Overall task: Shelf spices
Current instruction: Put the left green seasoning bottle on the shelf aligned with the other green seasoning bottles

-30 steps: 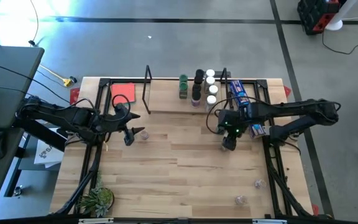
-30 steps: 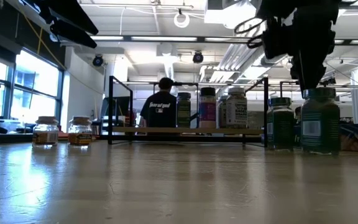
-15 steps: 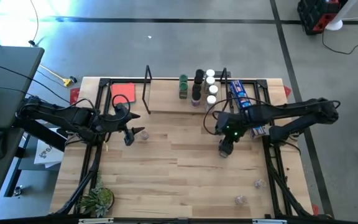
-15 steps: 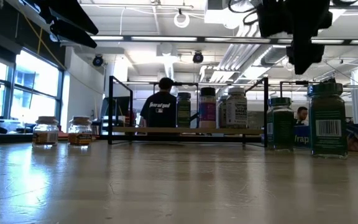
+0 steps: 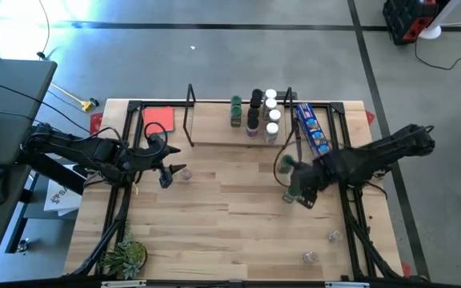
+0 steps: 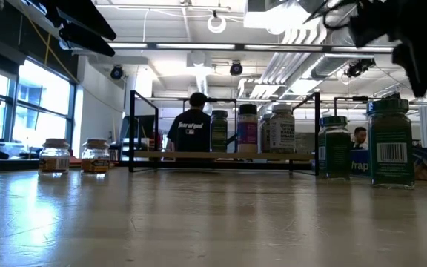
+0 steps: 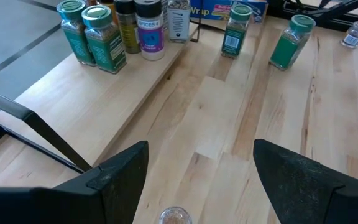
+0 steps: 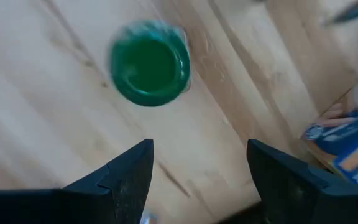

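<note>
Right gripper (image 5: 309, 198), jaws apart and empty, hangs above a green-lidded jar (image 8: 149, 63) standing on my table (image 5: 214, 216). Left gripper (image 7: 197, 180), also spread, waits beside a small clear jar (image 5: 186, 172). On the shelf (image 7: 104, 93), one white-lidded jar (image 7: 150, 28) reads "SPICES"; a blue box (image 7: 213, 9) reads "Wrap".

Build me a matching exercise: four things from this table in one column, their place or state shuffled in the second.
1. red card
2. blue wrap box
3. plant
4. right gripper

A. open, holding nothing
B. right of the shelf
C. at a table corner, far from the shelf
D. left of the shelf

Pairs: 1-D, 2-B, 3-C, 4-A
</note>
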You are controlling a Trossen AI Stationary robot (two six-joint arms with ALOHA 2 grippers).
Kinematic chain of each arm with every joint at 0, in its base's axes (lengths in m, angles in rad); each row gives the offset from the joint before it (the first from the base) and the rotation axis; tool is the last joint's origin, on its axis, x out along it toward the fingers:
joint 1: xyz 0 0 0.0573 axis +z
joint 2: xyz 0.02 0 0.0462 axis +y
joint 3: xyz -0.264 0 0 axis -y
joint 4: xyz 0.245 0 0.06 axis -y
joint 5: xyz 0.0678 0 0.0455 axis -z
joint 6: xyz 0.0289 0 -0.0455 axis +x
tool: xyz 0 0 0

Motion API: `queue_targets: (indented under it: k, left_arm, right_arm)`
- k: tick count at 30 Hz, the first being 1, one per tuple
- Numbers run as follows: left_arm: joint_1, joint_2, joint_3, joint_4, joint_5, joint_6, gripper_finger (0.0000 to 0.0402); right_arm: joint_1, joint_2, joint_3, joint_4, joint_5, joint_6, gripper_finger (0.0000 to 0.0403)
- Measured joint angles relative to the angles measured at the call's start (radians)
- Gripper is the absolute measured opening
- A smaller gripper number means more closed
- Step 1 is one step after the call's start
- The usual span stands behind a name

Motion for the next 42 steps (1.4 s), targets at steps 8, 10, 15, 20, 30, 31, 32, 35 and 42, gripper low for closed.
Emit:
queue_targets:
  k: [8,10,15,20,30,31,32,35,42]
  left_arm:
    - [-0.013,0.000,0.000,0.003,-0.039,-0.002,0.0286]
    - [-0.013,0.000,0.000,0.008,-0.042,-0.002,0.0286]
    - [-0.013,0.000,0.000,0.009,-0.042,-0.002,0.0286]
    - [-0.013,0.000,0.000,0.008,-0.042,-0.003,0.0286]
    - [-0.013,0.000,0.000,0.007,-0.043,-0.001,0.0286]
    - [-0.013,0.000,0.000,0.007,-0.043,0.001,0.0286]
    - [-0.013,0.000,0.000,0.007,-0.043,0.002,0.0286]
    - [-0.013,0.000,0.000,0.007,-0.043,0.002,0.0286]
    - [-0.013,0.000,0.000,0.005,-0.042,-0.004,0.0286]
  right_arm:
    - [0.039,0.000,-0.209,0.168,0.143,0.335,0.0252]
    - [0.038,0.000,-0.220,0.275,0.113,0.315,0.0252]
    - [0.064,0.000,-0.176,0.533,0.092,0.182,0.0252]
    - [0.067,0.000,-0.099,0.456,0.088,0.161,0.0252]
    - [0.100,0.100,-0.118,0.257,0.280,0.039,0.0252]
    - [0.096,0.126,-0.120,0.231,0.324,0.078,0.0252]
    - [0.090,0.155,-0.121,0.210,0.361,0.104,0.0252]
    - [0.071,0.230,-0.119,0.282,0.386,0.082,0.0252]
    - [0.077,0.320,-0.058,0.495,0.151,-0.120,0.0252]
